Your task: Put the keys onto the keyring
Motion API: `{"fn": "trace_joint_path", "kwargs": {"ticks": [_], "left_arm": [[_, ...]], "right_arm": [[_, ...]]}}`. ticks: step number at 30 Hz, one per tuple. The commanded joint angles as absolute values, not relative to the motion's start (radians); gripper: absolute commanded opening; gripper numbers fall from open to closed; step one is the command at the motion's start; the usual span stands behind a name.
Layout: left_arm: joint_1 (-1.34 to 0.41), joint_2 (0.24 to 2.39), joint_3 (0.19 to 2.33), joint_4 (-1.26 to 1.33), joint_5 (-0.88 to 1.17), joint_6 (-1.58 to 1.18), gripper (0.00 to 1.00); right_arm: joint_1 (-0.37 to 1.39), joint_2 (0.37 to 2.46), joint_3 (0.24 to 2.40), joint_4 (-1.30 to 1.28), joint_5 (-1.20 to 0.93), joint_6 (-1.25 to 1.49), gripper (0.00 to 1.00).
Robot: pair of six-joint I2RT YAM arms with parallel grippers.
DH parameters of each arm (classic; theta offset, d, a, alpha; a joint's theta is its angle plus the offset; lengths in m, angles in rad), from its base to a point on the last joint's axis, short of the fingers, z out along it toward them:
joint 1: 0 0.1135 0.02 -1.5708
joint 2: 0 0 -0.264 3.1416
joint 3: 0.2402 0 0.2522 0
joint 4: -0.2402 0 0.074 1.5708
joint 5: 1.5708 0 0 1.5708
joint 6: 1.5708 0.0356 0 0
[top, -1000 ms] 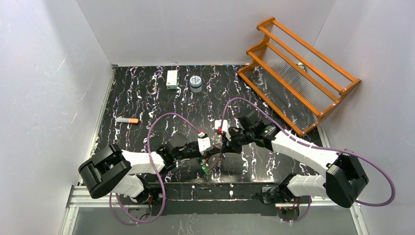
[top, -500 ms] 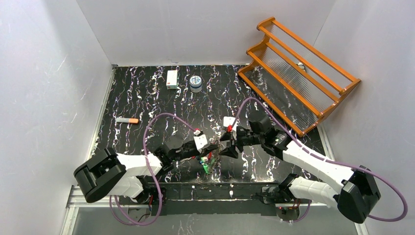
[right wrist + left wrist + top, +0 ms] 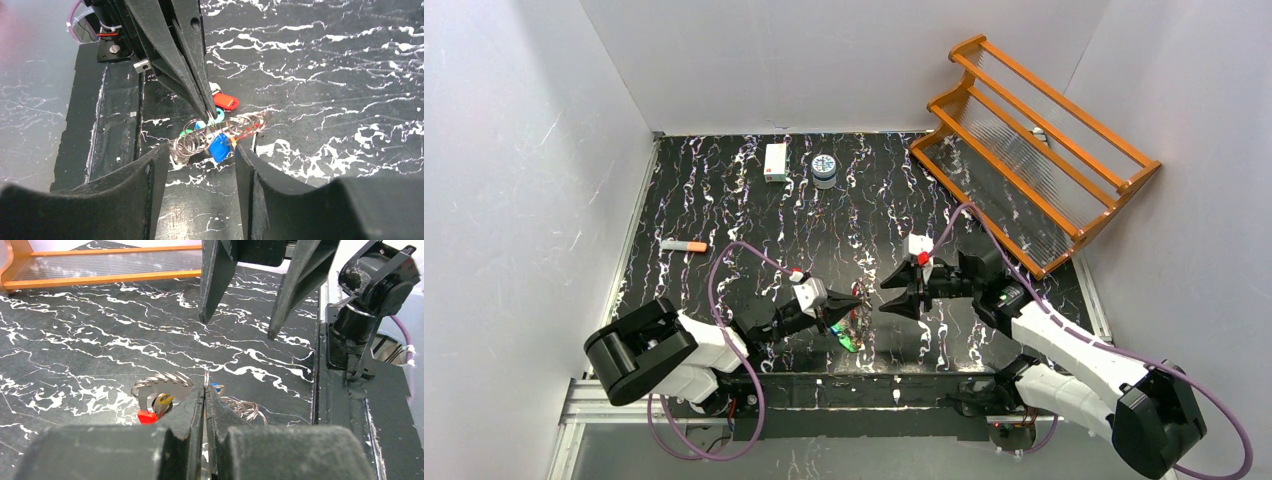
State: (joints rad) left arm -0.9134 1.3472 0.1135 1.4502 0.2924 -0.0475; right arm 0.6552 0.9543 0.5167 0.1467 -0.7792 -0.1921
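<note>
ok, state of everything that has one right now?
left end effector: shut on the keyring
right end effector: open, empty, above the table
keyring: pinched at its top edge
keys: bunched, hanging from the ring
marker: lying flat
jar: upright

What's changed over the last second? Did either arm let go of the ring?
The right gripper rose a little and now stands open, holding nothing. The left arm drew back slightly toward its base, its gripper shut on the keyring above the keys. The orange rack, marker, box and jar have not moved.
</note>
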Motion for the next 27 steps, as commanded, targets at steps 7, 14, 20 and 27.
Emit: {"fn": "trace_joint_path", "kwargs": {"ticks": [7,14,20,27], "left_arm": [[-0.918,1.357,0.112,1.684,0.359,-0.086,0.00],[-0.918,1.360,0.115,1.684,0.365,-0.090,0.00],[-0.917,1.359,0.115,1.684,0.368,-0.091,0.00],[-0.917,1.362,0.120,1.684,0.368,-0.089,0.00]], "right_arm": [[0.627,0.962,0.481,0.373,-0.971,-0.172,0.44],[0.627,1.077,0.519,0.393,-1.021,-0.169,0.41],[0.627,1.130,0.527,0.426,-1.027,-0.153,0.40],[0.628,1.170,0.520,0.494,-1.051,-0.100,0.39]]}}
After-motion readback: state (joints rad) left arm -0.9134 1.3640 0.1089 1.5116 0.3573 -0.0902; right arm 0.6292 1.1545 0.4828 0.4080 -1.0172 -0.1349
